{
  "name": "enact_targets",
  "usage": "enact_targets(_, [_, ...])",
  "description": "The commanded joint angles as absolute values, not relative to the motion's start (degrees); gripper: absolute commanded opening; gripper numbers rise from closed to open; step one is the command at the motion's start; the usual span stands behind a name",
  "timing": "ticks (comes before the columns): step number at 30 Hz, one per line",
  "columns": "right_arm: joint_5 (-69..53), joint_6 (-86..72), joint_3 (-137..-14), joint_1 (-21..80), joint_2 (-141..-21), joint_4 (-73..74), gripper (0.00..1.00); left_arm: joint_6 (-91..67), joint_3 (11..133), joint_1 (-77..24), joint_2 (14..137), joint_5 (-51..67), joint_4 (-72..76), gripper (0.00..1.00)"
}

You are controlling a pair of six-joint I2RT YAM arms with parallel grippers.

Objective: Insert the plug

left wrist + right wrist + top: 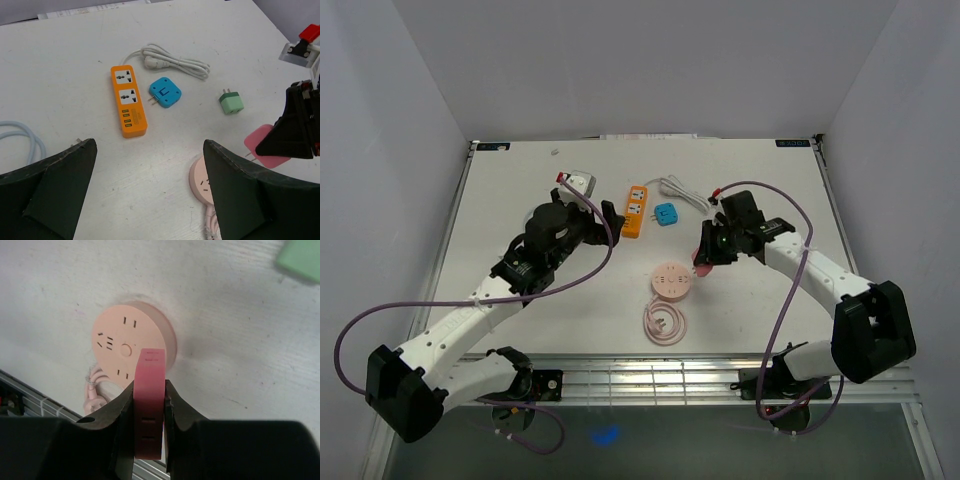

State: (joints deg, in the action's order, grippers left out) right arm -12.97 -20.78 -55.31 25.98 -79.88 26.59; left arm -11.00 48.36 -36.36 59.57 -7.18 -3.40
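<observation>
Plug pinched edge-on in right gripper by round socket, clear on both wrist cams; left gripper jaws wide apart.

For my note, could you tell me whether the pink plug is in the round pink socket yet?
Out. The right gripper holds the pink plug apart from the round socket, whose visible slots are empty.

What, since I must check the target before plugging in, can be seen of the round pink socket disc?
The round pink plastic socket disc lies flat, face up, on the white table near its front edge. Slot pairs and one three-slot set ring a small central button; all look empty. Its pink cord lies coiled just nearer the arms. The flat pink plug, clamped in the right pincer, hangs beside it, not inserted.
</observation>
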Motion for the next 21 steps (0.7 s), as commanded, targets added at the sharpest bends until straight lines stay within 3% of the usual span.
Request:
enact_targets(1, [-7.1,-23.5,-52.9,28.2,-75.7,26.5,0.08,-13.4,48.7,-36.4,59.3,-6.1,-3.3,0.98])
enact_targets(6, [-5.6,-25.8,-49.9,29.8,-73.8,23.8,0.08,-10.5,51.3,-36.4,62.9,4.4,-6.8,0.98])
enact_targets(9, [-4.7,-26.5,-49.4,30.6,-73.4,22.8,0.08,-12.6,54.2,-36.4,65.6,-1.1,-11.0,0.98])
enact_targets(21, [-2.8,-27.5,-51.8,33.7,-79.2,21.4,0.08,-12.1,52.8,-36.4,63.9,-1.5,-11.1,0.98])
